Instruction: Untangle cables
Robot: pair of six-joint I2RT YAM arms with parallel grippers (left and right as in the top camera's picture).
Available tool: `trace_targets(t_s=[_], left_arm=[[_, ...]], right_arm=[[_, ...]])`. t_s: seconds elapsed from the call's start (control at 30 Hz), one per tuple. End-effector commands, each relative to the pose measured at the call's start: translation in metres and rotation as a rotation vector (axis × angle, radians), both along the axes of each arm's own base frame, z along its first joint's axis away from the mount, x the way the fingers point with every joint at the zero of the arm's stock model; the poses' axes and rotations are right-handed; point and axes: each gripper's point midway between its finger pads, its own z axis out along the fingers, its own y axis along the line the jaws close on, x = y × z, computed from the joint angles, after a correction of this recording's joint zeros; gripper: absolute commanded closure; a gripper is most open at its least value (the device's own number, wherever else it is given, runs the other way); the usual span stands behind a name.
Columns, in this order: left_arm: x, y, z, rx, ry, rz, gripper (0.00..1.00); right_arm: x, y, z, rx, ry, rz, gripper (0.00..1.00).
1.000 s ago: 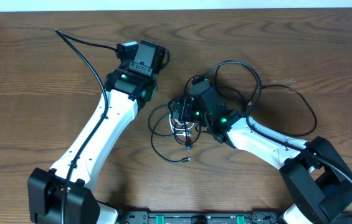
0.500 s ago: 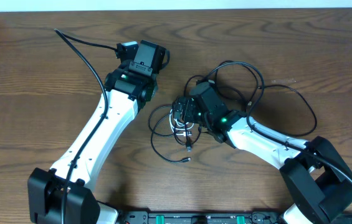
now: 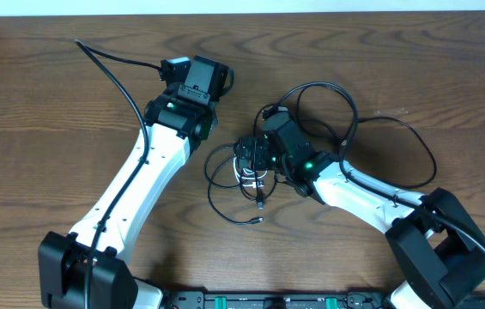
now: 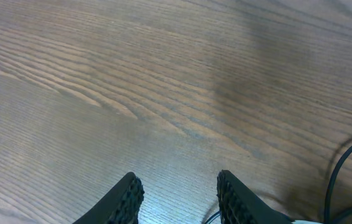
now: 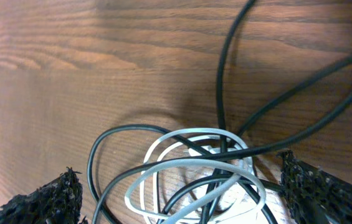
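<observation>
The cables lie tangled at the table's middle. The white cord (image 3: 249, 179) (image 5: 188, 163) is coiled in small loops, and the thin black cord (image 3: 212, 194) (image 5: 223, 68) is threaded through them. Two small plug ends (image 3: 260, 206) lie just in front of the tangle. My right gripper (image 3: 251, 160) (image 5: 185, 198) is low over the knot, open wide, with the loops between its fingers (image 5: 46, 200) and nothing pinched. My left gripper (image 3: 222, 77) (image 4: 179, 194) hangs apart from the tangle at the back left, open over bare wood.
Long black loops (image 3: 345, 107) trail from the tangle to the right, behind my right wrist. A thick black arm wire (image 3: 113, 73) runs along the left arm to the far left. Another dark wire (image 4: 337, 180) shows at the left wrist view's right edge.
My right gripper has shifted slightly over the tangle. The left arm and the cords look the same.
</observation>
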Motion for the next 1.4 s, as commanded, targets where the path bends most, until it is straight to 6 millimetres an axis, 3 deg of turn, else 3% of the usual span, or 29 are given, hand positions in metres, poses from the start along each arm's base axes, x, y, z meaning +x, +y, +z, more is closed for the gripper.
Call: trace_targets(t_s=[0.0,0.17,0.37,0.73,0.87,0.97,1.07,1.23,1.37], left_arm=[[0.001,0.002,-0.003,0.003,0.007,0.008,0.60],[0.001,0.002,-0.003,0.003,0.007,0.008,0.60],[0.000,0.002,-0.004,0.004,0.011,0.008,0.60],[0.000,0.002,-0.004,0.004,0.011,0.008,0.60],[0.000,0.002,-0.004,0.004,0.011,0.008,0.60],[0.000,0.002,-0.004,0.005,0.011,0.008,0.60],[-0.001,0.002,-0.004,0.006,0.014,0.008,0.60],[-0.001,0.002,-0.005,0.008,0.017,0.008,0.60],[-0.001,0.002,-0.005,0.007,0.017,0.008,0.60]], right_arm=[[-0.001,0.003,-0.001,-0.019,-0.025,0.102,0.01],[-0.005,0.006,-0.002,-0.012,-0.039,0.148,0.01],[-0.008,0.004,-0.007,-0.020,-0.051,0.169,0.22],[0.000,-0.022,-0.022,-0.101,-0.081,0.112,0.21],[-0.001,-0.021,-0.025,-0.103,-0.077,0.118,0.22],[-0.002,-0.013,-0.039,-0.074,-0.055,0.150,0.23],[-0.009,0.011,-0.042,0.035,-0.039,0.241,0.45],[-0.009,0.012,-0.033,0.072,-0.041,0.256,0.59],[-0.009,0.008,-0.029,0.072,-0.037,0.251,0.64]])
